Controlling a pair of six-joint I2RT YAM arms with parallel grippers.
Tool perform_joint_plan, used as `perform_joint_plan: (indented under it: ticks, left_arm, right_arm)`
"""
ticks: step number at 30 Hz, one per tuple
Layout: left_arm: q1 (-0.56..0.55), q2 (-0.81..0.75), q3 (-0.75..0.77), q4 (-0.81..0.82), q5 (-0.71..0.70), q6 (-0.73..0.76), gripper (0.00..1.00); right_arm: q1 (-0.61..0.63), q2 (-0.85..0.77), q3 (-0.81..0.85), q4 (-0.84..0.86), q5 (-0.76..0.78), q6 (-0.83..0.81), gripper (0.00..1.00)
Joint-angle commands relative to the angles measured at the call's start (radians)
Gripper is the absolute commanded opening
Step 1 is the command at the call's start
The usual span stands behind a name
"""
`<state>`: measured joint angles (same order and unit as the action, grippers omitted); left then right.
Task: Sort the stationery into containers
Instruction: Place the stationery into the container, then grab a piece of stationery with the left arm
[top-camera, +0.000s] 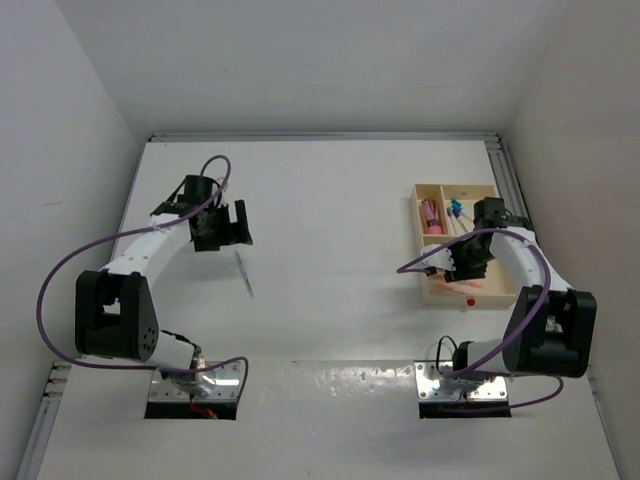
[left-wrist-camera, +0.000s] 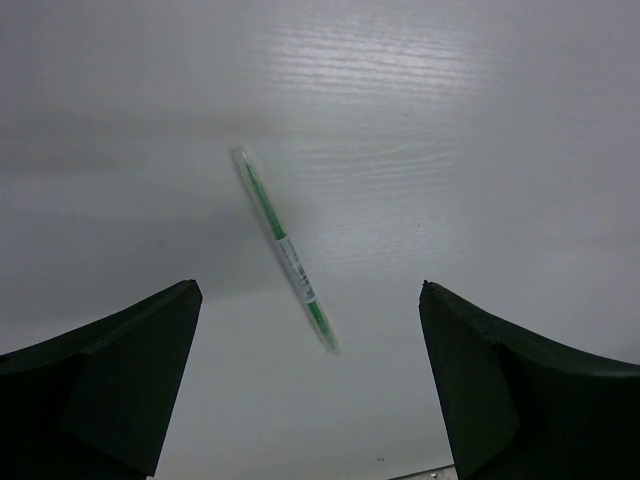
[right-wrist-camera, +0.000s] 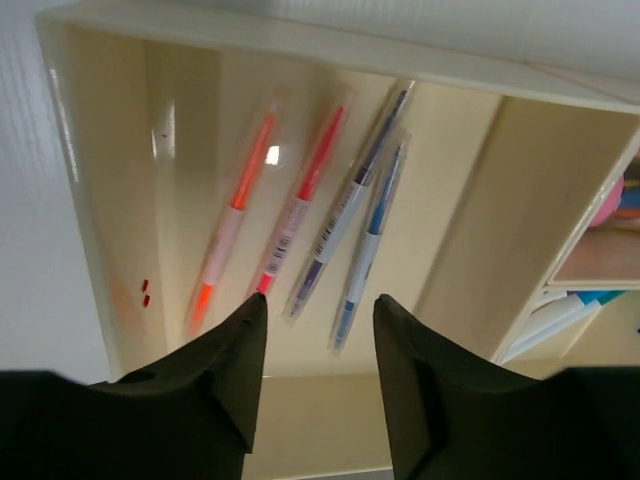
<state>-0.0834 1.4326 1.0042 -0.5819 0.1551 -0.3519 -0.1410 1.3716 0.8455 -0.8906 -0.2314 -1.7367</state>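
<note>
Stationery sort, near done | tray: four pens lie in large compartment just below right pincer, partly spread, empty | outstanding: green pen loose on bench beneath left pincer, spread wide

A green pen lies flat and slanted, well apart from the pale wooden tray. In the tray's large section an orange pen, red pen, purple pen and blue pen lie side by side. The small sections hold a pink item and teal-capped pens.
</note>
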Motion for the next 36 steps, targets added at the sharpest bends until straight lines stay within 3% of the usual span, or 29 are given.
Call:
perform_joint_plan:
  ticks: [1, 4, 5, 7, 18, 28, 31, 33, 36]
  left_arm:
    - [0.007, 0.023, -0.018, 0.033, -0.028, -0.033, 0.97]
    - [0.002, 0.072, -0.013, 0.05, -0.006, -0.042, 0.76]
    - [-0.003, 0.087, -0.009, 0.051, -0.002, -0.042, 0.64]
    - [-0.015, 0.141, 0.008, 0.051, -0.005, -0.048, 0.55]
    - [-0.09, 0.261, 0.013, 0.054, -0.092, -0.064, 0.51]
    - [-0.104, 0.388, 0.051, 0.019, -0.201, -0.042, 0.27]
    - [-0.105, 0.4, 0.059, 0.021, -0.175, -0.022, 0.15]
    - [-0.104, 0.37, 0.074, 0.025, -0.134, -0.015, 0.0]
    - [-0.082, 0.281, 0.129, 0.042, 0.017, -0.016, 0.0]
  right_arm:
    - [0.014, -0.014, 0.03, 0.032, 0.014, 0.009, 0.48]
    - [0.032, -0.014, 0.107, -0.028, -0.052, 0.118, 0.52]
    - [0.047, -0.017, 0.128, -0.042, -0.069, 0.182, 0.52]
    - [0.061, -0.029, 0.174, -0.067, -0.112, 0.23, 0.53]
    - [0.083, -0.075, 0.176, -0.079, -0.128, 0.315, 0.53]
    - [-0.02, 0.01, 0.446, -0.166, -0.377, 0.589, 0.53]
    - [-0.031, 0.041, 0.547, -0.192, -0.477, 0.715, 0.54]
    - [-0.029, 0.046, 0.595, -0.177, -0.557, 0.826, 0.54]
    - [0.003, 0.034, 0.621, -0.127, -0.652, 0.992, 0.56]
